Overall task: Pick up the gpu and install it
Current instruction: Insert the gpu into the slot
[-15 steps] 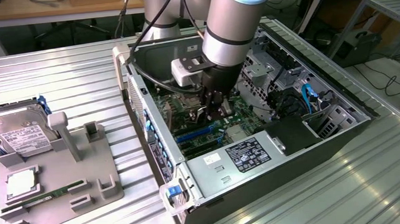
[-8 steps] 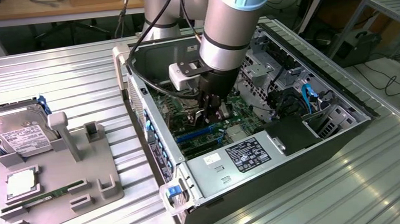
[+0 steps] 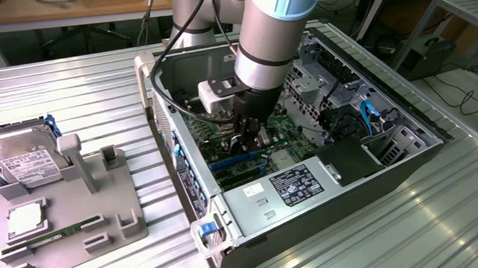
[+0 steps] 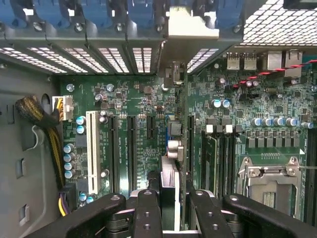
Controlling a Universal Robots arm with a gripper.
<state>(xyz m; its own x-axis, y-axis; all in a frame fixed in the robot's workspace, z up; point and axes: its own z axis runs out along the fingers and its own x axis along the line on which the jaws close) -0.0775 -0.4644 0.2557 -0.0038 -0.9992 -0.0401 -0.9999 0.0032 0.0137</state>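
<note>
A ribbed metal table (image 3: 72, 81) carries an open computer case (image 3: 333, 215) lying on its side. At the exterior view's left, a grey parts holder (image 3: 72, 235) sits with a hard drive (image 3: 19, 159) beside it. Inside the case, the gripper (image 4: 168, 210) is clenched on the gpu (image 4: 171, 186), held edge-on just above the green motherboard (image 4: 143, 144), between its expansion slots. Beyond, the silver end bracket (image 4: 185, 25) meets the case's perforated rear wall (image 4: 79, 57).
</note>
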